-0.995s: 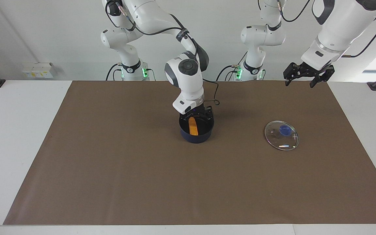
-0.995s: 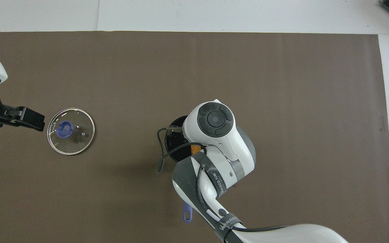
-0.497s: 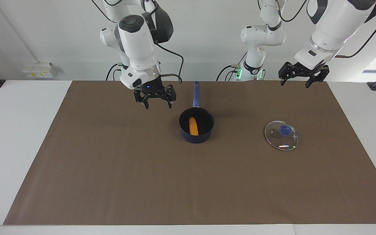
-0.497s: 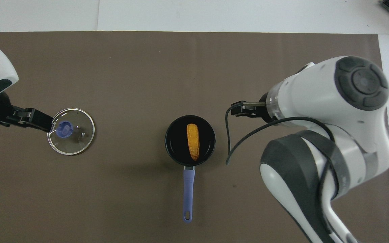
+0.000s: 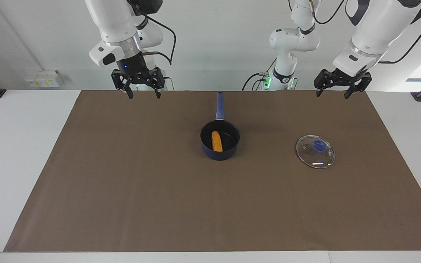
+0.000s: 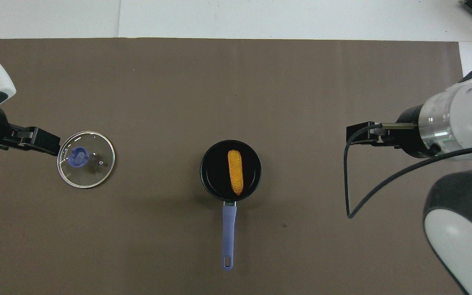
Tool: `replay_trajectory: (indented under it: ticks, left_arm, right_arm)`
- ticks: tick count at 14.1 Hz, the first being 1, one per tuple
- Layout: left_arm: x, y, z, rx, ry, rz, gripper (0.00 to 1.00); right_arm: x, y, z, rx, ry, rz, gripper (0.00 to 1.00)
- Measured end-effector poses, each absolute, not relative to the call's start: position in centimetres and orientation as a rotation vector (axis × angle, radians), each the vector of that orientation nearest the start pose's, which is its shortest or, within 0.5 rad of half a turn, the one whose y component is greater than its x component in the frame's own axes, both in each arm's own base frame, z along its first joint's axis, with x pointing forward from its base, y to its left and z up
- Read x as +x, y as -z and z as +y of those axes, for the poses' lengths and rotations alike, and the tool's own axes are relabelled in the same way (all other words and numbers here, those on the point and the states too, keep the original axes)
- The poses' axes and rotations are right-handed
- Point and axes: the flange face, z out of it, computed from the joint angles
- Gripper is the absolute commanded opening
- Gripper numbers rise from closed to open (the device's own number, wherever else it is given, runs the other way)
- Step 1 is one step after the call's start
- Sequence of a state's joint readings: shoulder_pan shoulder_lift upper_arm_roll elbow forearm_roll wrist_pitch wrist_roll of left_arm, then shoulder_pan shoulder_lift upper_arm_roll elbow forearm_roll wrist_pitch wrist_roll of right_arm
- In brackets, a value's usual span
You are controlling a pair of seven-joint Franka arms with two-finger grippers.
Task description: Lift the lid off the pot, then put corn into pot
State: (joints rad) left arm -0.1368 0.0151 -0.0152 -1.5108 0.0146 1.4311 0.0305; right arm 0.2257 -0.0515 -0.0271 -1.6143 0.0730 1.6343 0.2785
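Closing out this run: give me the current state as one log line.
lid: clear glass disc with blue knob off, flat on mat | corn: orange-yellow cob inside navy saucepan | left gripper open, raised | right gripper open, raised

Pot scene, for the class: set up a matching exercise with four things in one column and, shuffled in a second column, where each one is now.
Things:
1. corn
2. lid
3. pot
4. right gripper

Places:
A. flat on the mat, toward the left arm's end
B. raised, open, holding nothing
C. lying inside the pot
D. uncovered, mid-mat

Pairs: 1-C, 2-A, 3-D, 4-B
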Motion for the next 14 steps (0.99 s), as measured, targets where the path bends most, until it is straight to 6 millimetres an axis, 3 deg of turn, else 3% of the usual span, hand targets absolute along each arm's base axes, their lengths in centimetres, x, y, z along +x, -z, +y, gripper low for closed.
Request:
replay_trajectory:
  ticks: [5,9,14]
  left_arm:
    - [53.9,-63.3,-7.4,-3.113,-0.143,0.263,1.00]
    - [54.2,-63.0,-5.7,-3.129,-0.158,0.213,1.00]
    - [54.0,-62.9,-5.8,-3.157,-0.177,0.212,1.00]
  right_arm:
    - [52.3,-66.4,4.3,-3.055,0.035,0.191,1.00]
    - [51.8,-66.2,1.6,-3.054,-0.025,0.234,1.00]
    - [51.7,-66.4,-2.4,-3.050,-0.012,0.198,1.00]
